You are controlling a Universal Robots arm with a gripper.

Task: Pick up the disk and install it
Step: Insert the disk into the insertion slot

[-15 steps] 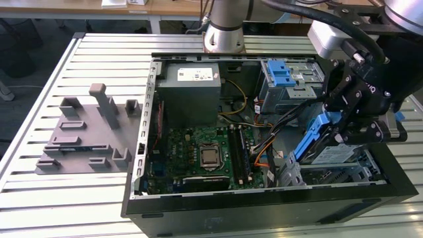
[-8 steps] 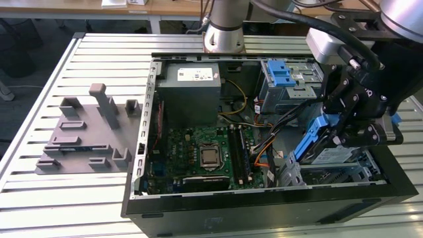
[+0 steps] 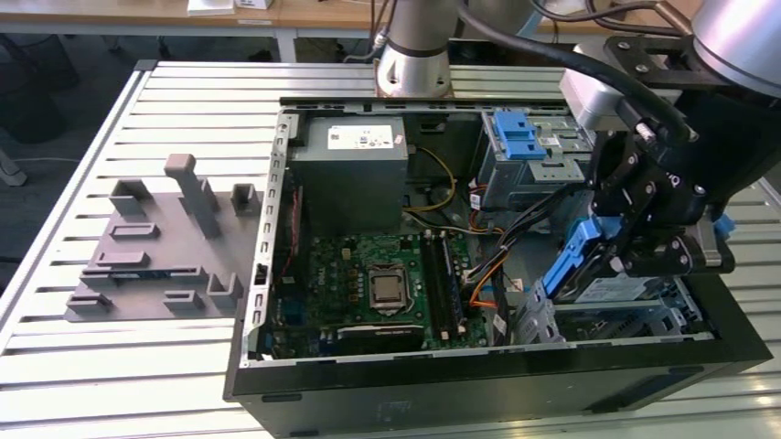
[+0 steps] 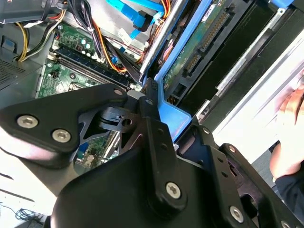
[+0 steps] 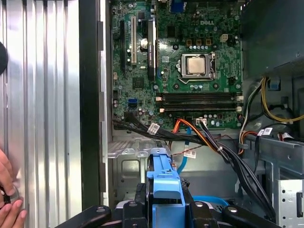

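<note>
While the claw (image 3: 637,258) hangs over one corner of an open computer case (image 3: 488,384), it is clenched on the disk (image 3: 572,267), with black fingers (image 5: 141,198) pressing the blue carrier rails from both sides and the drive held tilted between them. Just under the claw sits a metal drive cage (image 3: 635,315); whether the disk touches it cannot be told. Beside the claw, deeper in the case, lie a green motherboard (image 3: 342,265) and bundled cables (image 5: 209,142), and the case stands on a slatted metal counter (image 3: 146,366).
</note>
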